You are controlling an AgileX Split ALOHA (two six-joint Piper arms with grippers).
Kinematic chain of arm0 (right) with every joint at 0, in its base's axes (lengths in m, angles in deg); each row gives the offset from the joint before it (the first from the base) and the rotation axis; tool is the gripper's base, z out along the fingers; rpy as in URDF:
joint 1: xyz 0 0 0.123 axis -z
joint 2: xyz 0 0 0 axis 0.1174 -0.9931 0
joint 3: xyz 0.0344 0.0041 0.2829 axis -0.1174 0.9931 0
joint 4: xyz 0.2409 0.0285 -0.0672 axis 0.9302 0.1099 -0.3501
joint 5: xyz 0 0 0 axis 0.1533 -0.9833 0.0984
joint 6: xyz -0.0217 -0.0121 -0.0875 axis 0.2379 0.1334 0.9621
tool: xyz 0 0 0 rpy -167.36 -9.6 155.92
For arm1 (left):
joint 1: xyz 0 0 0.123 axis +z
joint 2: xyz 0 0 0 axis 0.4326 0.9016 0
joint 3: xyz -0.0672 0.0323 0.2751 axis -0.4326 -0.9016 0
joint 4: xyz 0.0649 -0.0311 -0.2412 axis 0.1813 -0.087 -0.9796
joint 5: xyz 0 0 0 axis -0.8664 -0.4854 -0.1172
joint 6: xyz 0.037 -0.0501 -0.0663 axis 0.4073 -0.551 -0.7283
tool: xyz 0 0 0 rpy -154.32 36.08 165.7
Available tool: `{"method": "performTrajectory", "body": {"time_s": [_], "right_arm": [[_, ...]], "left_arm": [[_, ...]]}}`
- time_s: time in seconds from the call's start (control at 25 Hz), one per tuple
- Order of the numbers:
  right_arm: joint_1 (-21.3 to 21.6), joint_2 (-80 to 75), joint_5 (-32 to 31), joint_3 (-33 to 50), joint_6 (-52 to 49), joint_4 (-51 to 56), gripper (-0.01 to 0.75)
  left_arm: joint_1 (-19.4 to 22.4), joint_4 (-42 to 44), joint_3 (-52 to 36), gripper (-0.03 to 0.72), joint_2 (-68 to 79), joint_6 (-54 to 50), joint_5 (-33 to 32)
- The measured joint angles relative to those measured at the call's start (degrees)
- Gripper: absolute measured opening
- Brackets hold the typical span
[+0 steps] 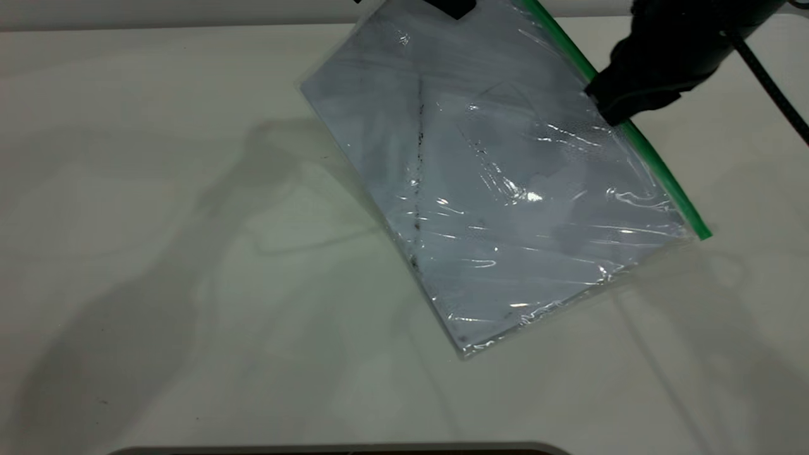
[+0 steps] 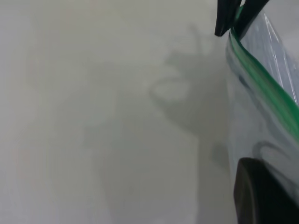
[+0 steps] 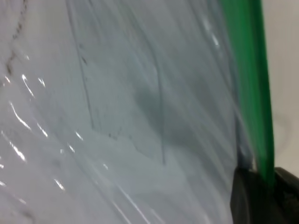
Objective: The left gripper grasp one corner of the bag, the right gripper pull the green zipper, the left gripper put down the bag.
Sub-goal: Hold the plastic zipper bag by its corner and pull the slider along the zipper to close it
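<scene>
Pale tabletop [image 1: 158, 284] lies under the bag [image 1: 505, 208], which hangs tilted above it, lifted by its top corner so the green zipper [image 1: 663, 174] runs taut and free. At the frame's upper edge the left gripper [image 1: 452, 6] seems clamped on that corner, while the right gripper [image 1: 616, 104] pinches the strip partway along, jaws closed astride it, probably to slide the tab

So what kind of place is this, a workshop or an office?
Probably a robot test bench: a bare white table, two black grippers, left and right, holding up a clear bag by its green zipper. Nothing office-like shows.
</scene>
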Motion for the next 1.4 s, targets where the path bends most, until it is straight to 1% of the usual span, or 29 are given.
{"method": "performTrajectory", "body": {"time_s": [0.36,1.12,1.4], "right_arm": [[1.7,0.0,-8.1,0.0,-0.6,0.0,0.066],[1.8,0.0,-25.0,0.0,-3.5,-0.2,0.072],[1.8,0.0,-29.7,0.0,-4.5,-0.4,0.074]], "left_arm": [[0.0,0.2,0.0,0.051,0.0,0.0,0.2],[0.1,1.0,0.0,0.051,0.0,-0.1,0.0],[0.1,1.0,0.0,0.051,0.0,-0.1,-0.1]]}}
